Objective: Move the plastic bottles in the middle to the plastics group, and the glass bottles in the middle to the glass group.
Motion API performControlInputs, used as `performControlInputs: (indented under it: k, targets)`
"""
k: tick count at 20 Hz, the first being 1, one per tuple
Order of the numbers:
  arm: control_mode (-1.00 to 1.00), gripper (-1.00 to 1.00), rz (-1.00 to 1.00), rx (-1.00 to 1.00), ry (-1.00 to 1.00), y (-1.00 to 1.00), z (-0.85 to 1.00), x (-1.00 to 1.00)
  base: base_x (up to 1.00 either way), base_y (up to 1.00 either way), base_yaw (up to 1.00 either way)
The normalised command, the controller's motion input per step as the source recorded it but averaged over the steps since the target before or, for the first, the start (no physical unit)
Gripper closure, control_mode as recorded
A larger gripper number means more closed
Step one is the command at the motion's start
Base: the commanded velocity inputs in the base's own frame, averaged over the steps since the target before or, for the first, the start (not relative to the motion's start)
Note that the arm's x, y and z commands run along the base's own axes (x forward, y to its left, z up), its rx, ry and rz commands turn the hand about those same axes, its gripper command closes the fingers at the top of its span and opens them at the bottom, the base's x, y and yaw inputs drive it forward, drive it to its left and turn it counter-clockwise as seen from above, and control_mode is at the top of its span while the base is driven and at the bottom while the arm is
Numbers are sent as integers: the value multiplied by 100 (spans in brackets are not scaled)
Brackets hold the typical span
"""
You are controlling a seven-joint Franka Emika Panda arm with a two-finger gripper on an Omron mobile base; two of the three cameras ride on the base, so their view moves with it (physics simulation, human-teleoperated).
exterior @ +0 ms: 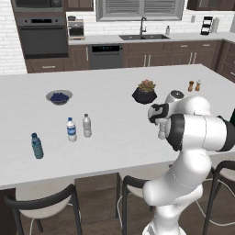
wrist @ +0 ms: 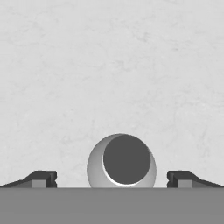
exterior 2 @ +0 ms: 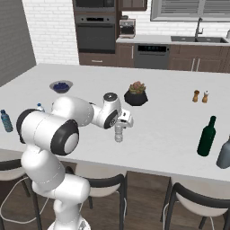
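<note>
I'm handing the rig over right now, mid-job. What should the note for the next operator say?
Gripper: open, poised over a clear bottle mid-counter, one finger on either side, not yet closed.
Plastics group, counter's left: blue-tinted bottle and blue-labelled bottle. A second clear bottle stands beside the blue-labelled one and looks delivered.
Green bottle: upright at the right, near a grey bottle.
Left: grasp this bottle, carry it left, then check the green bottle's placement.

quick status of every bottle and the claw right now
claw: open, fingertips either side of a clear bottle
clear bottle: upright, below the claw
second clear bottle: upright beside blue-labelled bottle
blue-tinted bottle: upright, apart
green wine bottle: upright, untouched
</note>
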Motion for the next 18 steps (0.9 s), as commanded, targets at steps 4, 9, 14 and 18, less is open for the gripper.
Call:
performControlInputs:
  k: [4,9,14,18]
  targets:
    - [-100,-100,0,0,0,-1,0,9,0,0,0]
    - [-100,-100,0,0,0,0,0,8,0,0,0]
    - [-100,100,0,0,0,0,0,0,0,0,0]
    - [-100,100,0,0,0,0,0,0,0,0,0]
